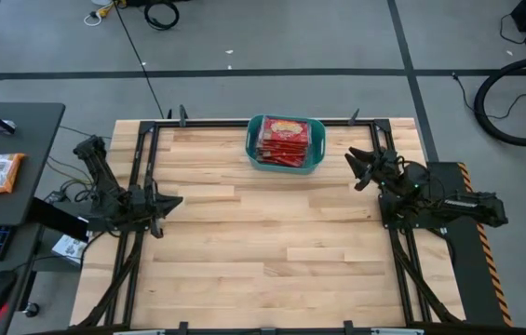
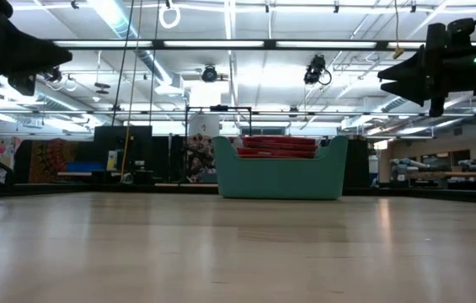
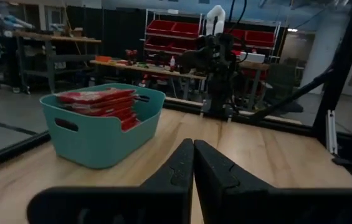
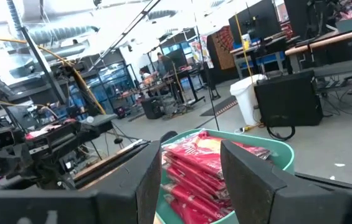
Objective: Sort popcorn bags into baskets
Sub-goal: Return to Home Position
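- Teal tub [image 1: 255,149] sits at the bench's [image 1: 272,251] far edge, about mid-width, its back wall just beside the black frame rail [image 1: 211,122].
- Red popcorn bags [image 1: 284,140] all lie inside the tub, stacked flat. In the low view the stack [image 2: 278,145] shows above the dipped front of the rim.
- Left arm [image 1: 114,200] is folded at the bench's left edge. The left jaws point inward, just past the left rail and well apart from the tub. Left wrist view: tips pressed together, nothing between them.
- Right arm [image 1: 435,203] is at the right edge. The right jaws are raised off the wood and aimed at the tub's right end, near it but not touching. Right wrist view: jaws apart, with the bags [image 4: 194,168] visible through the gap.
- Open wood runs from the tub's front wall to the near edge and across between both arms.
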Controlling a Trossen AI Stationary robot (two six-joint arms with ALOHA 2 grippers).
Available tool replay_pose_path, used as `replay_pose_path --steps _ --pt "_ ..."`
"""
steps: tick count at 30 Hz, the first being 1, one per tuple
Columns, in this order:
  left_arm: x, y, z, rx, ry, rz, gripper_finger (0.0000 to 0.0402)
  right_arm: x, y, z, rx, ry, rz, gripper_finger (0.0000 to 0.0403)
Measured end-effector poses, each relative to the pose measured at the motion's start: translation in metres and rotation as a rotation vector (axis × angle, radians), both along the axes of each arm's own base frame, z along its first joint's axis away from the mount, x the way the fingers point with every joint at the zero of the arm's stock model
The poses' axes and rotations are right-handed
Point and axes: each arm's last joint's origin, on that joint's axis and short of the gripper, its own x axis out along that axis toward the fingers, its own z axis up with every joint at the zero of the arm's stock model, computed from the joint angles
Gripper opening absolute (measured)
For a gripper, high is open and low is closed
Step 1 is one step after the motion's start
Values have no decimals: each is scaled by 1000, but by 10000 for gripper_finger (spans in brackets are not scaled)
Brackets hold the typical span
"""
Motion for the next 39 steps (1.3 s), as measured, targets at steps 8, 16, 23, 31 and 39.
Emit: replay_pose_path --steps 8,16,23,31,39 --pt "0 0 0 -16 -5 -1 20 0 0 0 -2 2 2 170" --pt "0 0 0 -15 -5 -1 20 0 0 0 -2 2 2 170" --pt "0 0 0 -15 -5 -1 20 0 0 0 -2 2 3 170" --pt "0 0 0 -14 -5 -1 20 0 0 0 -2 2 3 170" --pt "0 0 0 -14 -5 -1 20 0 0 0 -2 2 3 170"
